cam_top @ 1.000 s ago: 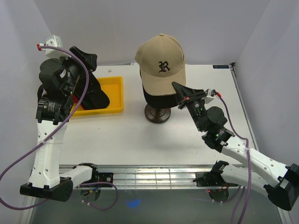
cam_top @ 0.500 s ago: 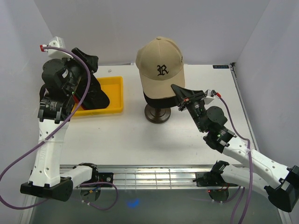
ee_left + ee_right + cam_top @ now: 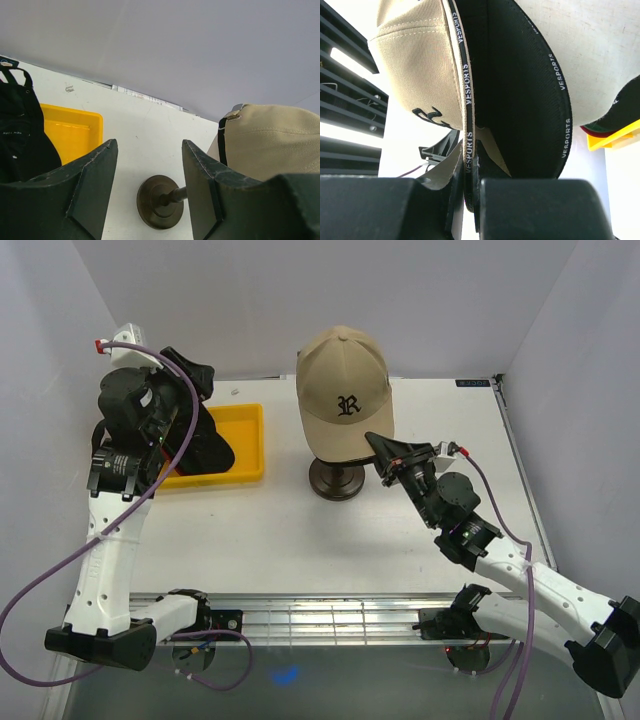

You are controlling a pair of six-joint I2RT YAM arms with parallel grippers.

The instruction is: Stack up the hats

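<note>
A tan hat (image 3: 345, 390) with a black "R" sits on top of the stand (image 3: 335, 481); a sliver of black shows under its rim. My right gripper (image 3: 385, 455) is shut on the tan hat's lower edge; in the right wrist view the jaws (image 3: 470, 172) pinch the rim (image 3: 466, 100) with its black sweatband. My left gripper (image 3: 200, 405) hangs open and empty above the yellow tray (image 3: 245, 445), where dark hats (image 3: 208, 447) lie. Through its open fingers (image 3: 95, 185) I see the stand's base (image 3: 160, 200), with the tan hat (image 3: 270, 145) to the right.
The yellow tray (image 3: 75, 130) holds a black hat (image 3: 20, 135) at the table's back left. Red and green hat edges (image 3: 620, 115) show by the tray (image 3: 615, 137) in the right wrist view. Walls enclose the table on three sides.
The right gripper has lowered the tan hat and squared it on the stand, so less of the black beneath shows. The left arm has lowered slightly, still open.
</note>
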